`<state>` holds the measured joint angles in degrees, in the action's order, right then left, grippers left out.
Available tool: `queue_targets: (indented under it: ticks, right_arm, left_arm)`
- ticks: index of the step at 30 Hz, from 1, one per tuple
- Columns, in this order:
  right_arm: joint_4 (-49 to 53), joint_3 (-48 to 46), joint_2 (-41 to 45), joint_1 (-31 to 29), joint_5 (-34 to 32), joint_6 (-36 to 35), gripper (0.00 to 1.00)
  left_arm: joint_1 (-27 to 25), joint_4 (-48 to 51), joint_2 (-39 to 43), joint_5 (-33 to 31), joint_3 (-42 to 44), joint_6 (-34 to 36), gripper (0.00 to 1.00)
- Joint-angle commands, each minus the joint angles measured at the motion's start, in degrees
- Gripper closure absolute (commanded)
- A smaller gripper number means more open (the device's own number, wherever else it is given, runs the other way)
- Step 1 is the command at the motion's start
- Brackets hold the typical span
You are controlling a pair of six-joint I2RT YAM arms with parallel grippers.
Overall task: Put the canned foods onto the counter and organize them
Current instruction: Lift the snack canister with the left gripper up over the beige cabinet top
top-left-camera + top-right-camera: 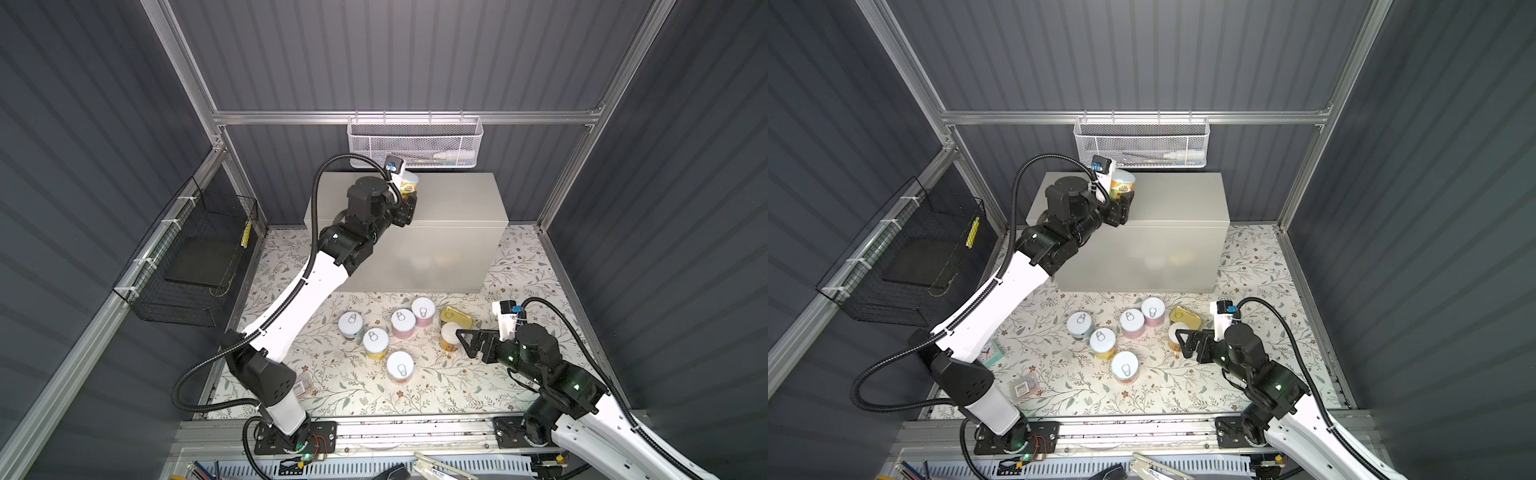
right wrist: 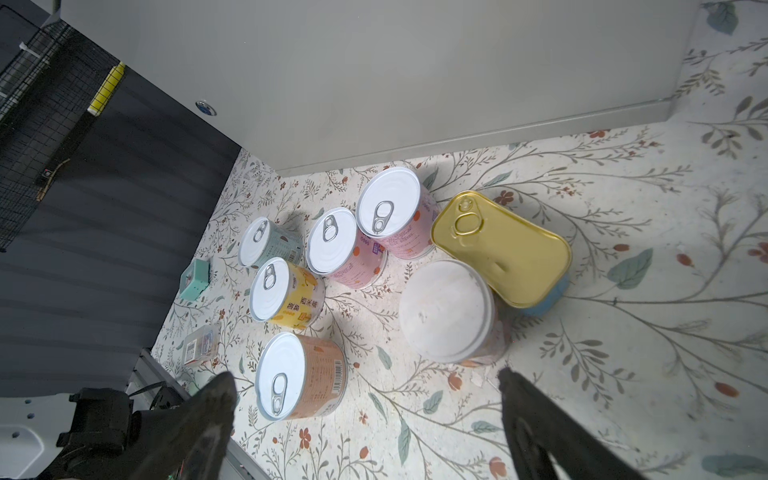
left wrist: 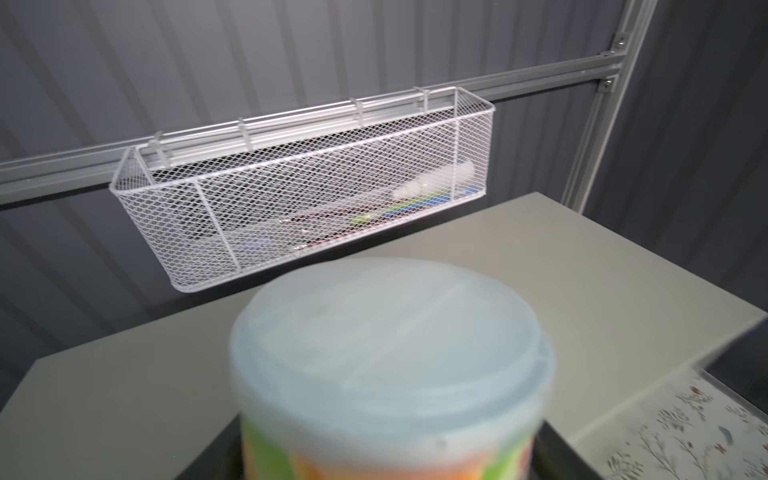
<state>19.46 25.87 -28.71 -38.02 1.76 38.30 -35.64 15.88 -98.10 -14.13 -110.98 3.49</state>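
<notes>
— What sits nearest?
— The right gripper (image 1: 464, 343), near right, its jaws spread wide and empty, just beside a lidded can (image 1: 449, 334) on the floral mat (image 1: 519, 266).
— The other cans?
— Five more round ones stand upright to its left, the orange can (image 1: 400, 368) nearest. The gold tin (image 1: 456, 318) lies just behind the lidded one.
— Farther back?
— The left gripper (image 1: 409, 198) clamps a green-and-orange can (image 1: 409, 181) over the counter (image 1: 457, 208), below the white mesh basket (image 1: 415, 141). I cannot tell whether the can touches the counter.
</notes>
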Motion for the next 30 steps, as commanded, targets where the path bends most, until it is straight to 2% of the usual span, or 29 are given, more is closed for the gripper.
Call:
queue_targets:
  ticks: [1, 11, 14, 19, 27, 28, 29, 30]
  right_arm:
    - [-0.8, -1.2, 0.4, 0.0, 0.6, -1.6, 0.01]
    - [-0.5, -2.8, 0.8, 0.1, 0.0, -1.7, 0.01]
    - [-1.2, -3.2, 0.4, 0.0, -0.2, -1.9, 0.01]
    - [-1.7, -2.4, -1.4, 0.1, -0.8, -2.7, 0.01]
    - [-0.6, -0.5, -4.1, 0.1, -2.4, -3.5, 0.01]
    - [-0.6, -0.5, -4.1, 0.1, -2.5, -3.5, 0.01]
    - [-0.4, -0.5, -4.1, 0.0, -3.0, -3.4, 0.01]
    - [-0.2, -0.4, -4.1, 0.0, -3.4, -3.4, 0.01]
  left_arm:
    - [3.9, -4.7, -1.4, 2.7, -5.0, 0.7, 0.56]
    - [15.8, -11.4, -4.9, 5.1, -2.9, -2.2, 0.57]
    - [18.5, -9.9, -8.0, 6.8, -4.6, -2.9, 0.58]
    - [20.4, -11.0, -11.1, 10.2, -4.3, -2.4, 0.56]
    - [21.7, -12.3, -13.8, 12.3, -4.6, -3.5, 0.55]
    - [21.7, -13.0, -13.6, 12.5, -3.6, -3.7, 0.51]
    - [21.7, -13.5, -13.1, 11.7, -2.5, -4.4, 0.31]
    - [21.7, -14.2, -12.6, 10.9, -1.6, -5.0, 0.02]
